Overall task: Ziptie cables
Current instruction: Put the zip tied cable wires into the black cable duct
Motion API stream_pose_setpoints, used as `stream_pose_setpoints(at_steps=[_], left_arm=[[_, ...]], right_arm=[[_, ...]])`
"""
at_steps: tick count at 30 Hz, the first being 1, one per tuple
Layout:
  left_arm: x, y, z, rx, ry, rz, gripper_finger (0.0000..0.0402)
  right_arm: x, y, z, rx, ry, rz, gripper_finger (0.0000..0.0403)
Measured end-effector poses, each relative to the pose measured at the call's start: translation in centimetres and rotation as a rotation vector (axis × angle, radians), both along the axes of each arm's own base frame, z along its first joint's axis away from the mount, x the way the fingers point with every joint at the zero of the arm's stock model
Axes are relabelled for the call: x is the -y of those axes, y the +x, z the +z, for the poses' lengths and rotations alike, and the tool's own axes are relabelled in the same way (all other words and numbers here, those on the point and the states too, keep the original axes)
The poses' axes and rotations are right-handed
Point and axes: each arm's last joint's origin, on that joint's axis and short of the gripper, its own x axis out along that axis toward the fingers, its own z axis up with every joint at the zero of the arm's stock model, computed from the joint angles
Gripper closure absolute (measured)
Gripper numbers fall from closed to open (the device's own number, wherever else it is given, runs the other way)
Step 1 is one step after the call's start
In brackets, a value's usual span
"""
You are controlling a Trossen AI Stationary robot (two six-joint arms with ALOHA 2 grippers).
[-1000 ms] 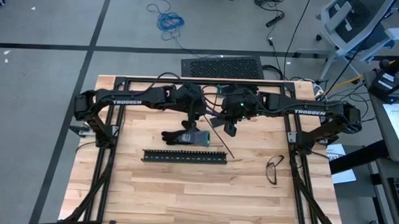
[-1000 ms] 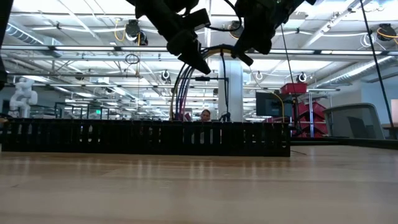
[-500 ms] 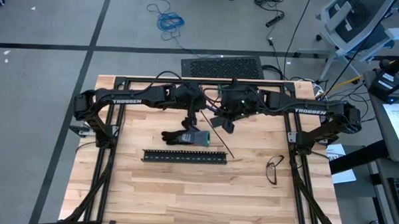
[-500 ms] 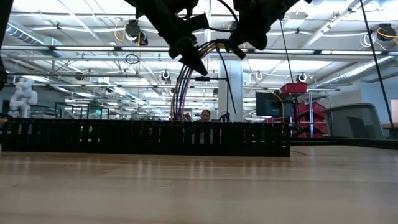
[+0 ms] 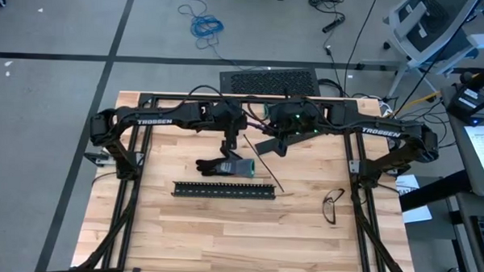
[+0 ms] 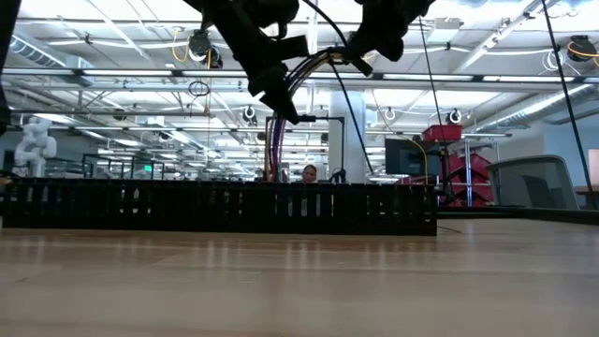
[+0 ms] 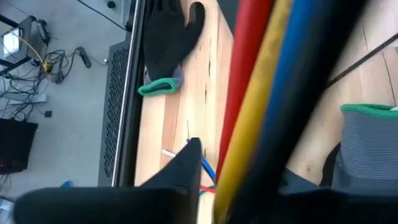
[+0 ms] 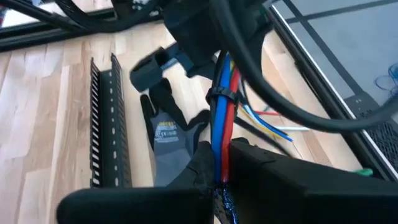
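Behind the wooden table (image 5: 223,224) a big workshop hall is stretching away under rows of ceiling lights, and I am working above the table's far half with both arms drawn together.

My right gripper (image 8: 217,168) is shut beside the cables (image 8: 222,118), its fingers pressed together close to the red, blue and yellow strands. A thin black ziptie (image 8: 222,95) is already ringing the bundle a little way beyond my right fingers.

My left gripper (image 6: 281,101) is hovering right at the same bundle, farther along it, with the cables running close past its fingers (image 7: 186,165). Whether that gripper is pressing on them or standing slightly apart, I cannot tell.

From table level the cables are arching from my right gripper across to the left one and then hanging down behind the black slotted channel (image 5: 222,189), which is lying well clear of both grippers. A dark work glove (image 5: 225,164) is resting on the wood just below my left gripper.
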Motion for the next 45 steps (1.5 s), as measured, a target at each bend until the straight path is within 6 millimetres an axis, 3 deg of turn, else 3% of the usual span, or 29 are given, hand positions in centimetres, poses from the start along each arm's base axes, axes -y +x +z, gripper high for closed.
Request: stream_pose_setpoints(at_steps=[5, 10, 16, 21, 25, 33, 45], left_arm=[[-0.7, -0.3, 0.0, -0.012, 0.039, 0.052, 0.0250], [-2.0, -0.5, 0.2, 0.030, 0.025, 0.097, 0.0219], [-3.5, -0.3, 0.6, 0.217, -0.104, 0.132, 0.0217], [-4.1, 0.0, 0.9, 0.325, -0.115, 0.172, 0.0217], [-4.4, 0.6, 1.0, 0.381, -0.082, 0.206, 0.0217], [-5.7, 2.1, -0.3, 0.503, -0.029, 0.448, 0.0217], [-6.4, 1.4, 1.1, 0.607, 0.219, 0.768, 0.0217]], right_arm=[[0.1, -0.1, 0.1, 0.002, -0.004, -0.008, 0.0389], [0.0, -0.4, 0.6, 0.030, 0.000, -0.016, 0.0390], [-0.1, -0.8, 1.4, 0.086, 0.013, -0.023, 0.0390], [-0.2, -1.1, 1.7, 0.098, 0.018, -0.030, 0.0390], [-0.2, -1.1, 2.0, 0.120, 0.024, -0.037, 0.0390], [-0.1, -0.8, 2.4, 0.173, 0.030, -0.051, 0.0390], [0.0, -0.8, 3.8, 0.222, -0.004, -0.073, 0.0390]])
